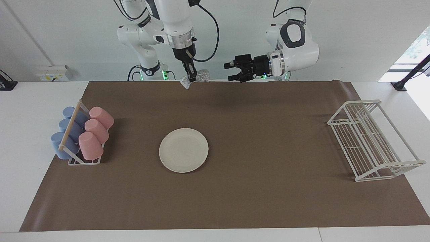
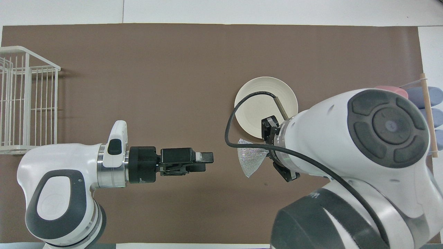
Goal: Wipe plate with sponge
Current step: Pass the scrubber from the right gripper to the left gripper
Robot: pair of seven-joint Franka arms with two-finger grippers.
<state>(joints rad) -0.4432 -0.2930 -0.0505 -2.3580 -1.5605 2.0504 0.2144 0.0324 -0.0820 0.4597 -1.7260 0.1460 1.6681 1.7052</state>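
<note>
The cream-white plate lies flat on the brown mat, bare; in the overhead view the plate is partly covered by the right arm and its cable. My right gripper points down, shut on the silvery sponge, and holds it in the air over the mat near the robots' edge, apart from the plate. In the overhead view the sponge sticks out from under the right wrist. My left gripper is open and empty, held level in the air beside the sponge; it also shows in the overhead view.
A rack of pink and blue cups stands at the right arm's end of the mat. A white wire dish rack stands at the left arm's end. The brown mat covers most of the table.
</note>
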